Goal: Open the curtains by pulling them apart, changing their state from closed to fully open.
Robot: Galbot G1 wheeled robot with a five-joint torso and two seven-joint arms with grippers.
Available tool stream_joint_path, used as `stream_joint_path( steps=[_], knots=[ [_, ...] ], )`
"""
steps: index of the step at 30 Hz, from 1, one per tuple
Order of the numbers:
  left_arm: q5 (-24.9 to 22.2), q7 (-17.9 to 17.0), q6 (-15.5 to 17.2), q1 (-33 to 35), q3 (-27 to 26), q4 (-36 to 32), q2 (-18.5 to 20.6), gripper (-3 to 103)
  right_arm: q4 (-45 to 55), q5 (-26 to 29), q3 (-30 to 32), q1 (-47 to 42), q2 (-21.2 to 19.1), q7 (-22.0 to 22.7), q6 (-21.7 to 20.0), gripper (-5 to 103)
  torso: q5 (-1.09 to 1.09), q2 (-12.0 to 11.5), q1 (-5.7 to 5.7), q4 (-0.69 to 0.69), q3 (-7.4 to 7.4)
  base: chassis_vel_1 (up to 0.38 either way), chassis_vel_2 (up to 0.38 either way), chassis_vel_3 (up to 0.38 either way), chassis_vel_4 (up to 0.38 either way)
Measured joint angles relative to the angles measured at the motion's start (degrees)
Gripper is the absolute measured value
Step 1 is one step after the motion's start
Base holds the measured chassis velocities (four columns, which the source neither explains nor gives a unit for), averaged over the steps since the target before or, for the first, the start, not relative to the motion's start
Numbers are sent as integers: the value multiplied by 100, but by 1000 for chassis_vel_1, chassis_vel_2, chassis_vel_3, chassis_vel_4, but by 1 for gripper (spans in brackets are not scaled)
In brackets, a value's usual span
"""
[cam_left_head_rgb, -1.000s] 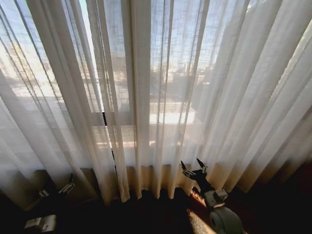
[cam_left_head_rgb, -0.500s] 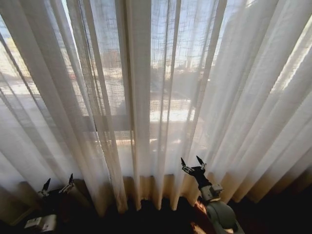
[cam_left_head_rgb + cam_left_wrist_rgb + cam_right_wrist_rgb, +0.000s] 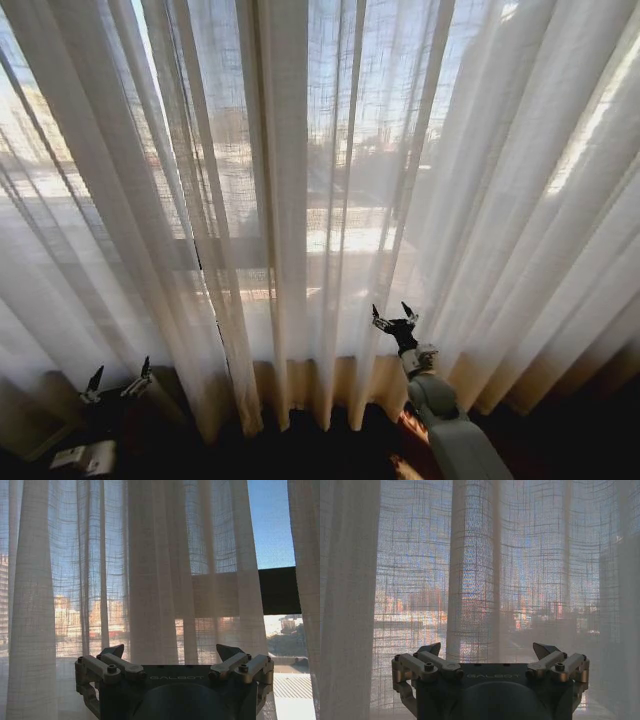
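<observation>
GALBOT-marked right gripper point(image 3: 396, 319), closed curtains point(image 3: 300, 180)

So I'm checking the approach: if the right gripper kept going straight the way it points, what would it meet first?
Probably the curtains; the open right gripper faces their folds, depth unclear.

You're looking into strong daylight glowing through the curtains point(image 3: 300, 150); the floor point(image 3: 300, 450) below sits in deep shadow, and folds splay outward at the head view's edges
</observation>
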Motion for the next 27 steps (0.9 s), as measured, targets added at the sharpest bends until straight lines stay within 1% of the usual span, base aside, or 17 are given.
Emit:
stream_joint_path(
  steps=[7,11,14,15,17,20,21,23,24,25,26,27],
  knots=[
    [0,0,0,1,0,0,0,100,-546,-4,-224,491,31,87,-9,100,1,1,-4,-1,-1,0,0,0,0],
    [0,0,0,1,0,0,0,100,-927,-21,-315,804,69,89,51,100,1,0,-3,0,-1,0,0,0,0],
    [0,0,0,1,0,0,0,100,-1173,-41,-397,1001,110,37,83,100,0,0,-2,-1,-1,0,0,0,0],
    [0,0,0,1,0,0,0,100,-1251,-67,-423,1073,146,7,98,103,0,0,-3,-1,-1,0,0,0,0],
    [0,0,0,1,0,0,0,100,-1299,-87,-434,1122,186,-21,115,103,0,0,-3,0,-1,0,0,0,0],
    [0,0,0,1,0,0,0,100,-1337,-98,-506,1179,278,-48,139,89,1,1,-3,0,-1,0,0,0,0],
    [0,0,0,1,0,0,0,100,-1337,-98,-506,1179,278,-48,139,89,1,1,-3,0,-1,0,0,0,0],
    [0,0,0,1,0,0,0,100,-1311,-119,-539,1174,326,-70,154,78,0,1,-3,-1,-1,0,0,0,0],
    [0,0,0,1,0,0,0,100,-1290,-129,-546,1165,348,-73,162,78,0,1,-3,0,-1,0,0,0,0],
    [0,0,0,1,0,0,0,100,-1271,-140,-553,1150,366,-73,169,72,0,1,-3,0,-2,0,0,0,0],
    [0,0,0,1,0,0,0,100,-1271,-140,-553,1150,366,-73,169,72,0,1,-3,0,-2,0,0,0,0],
    [0,0,0,1,0,0,0,100,-1255,-156,-562,1132,379,-69,170,67,1,1,-3,0,-1,0,0,0,0]
  ],
)
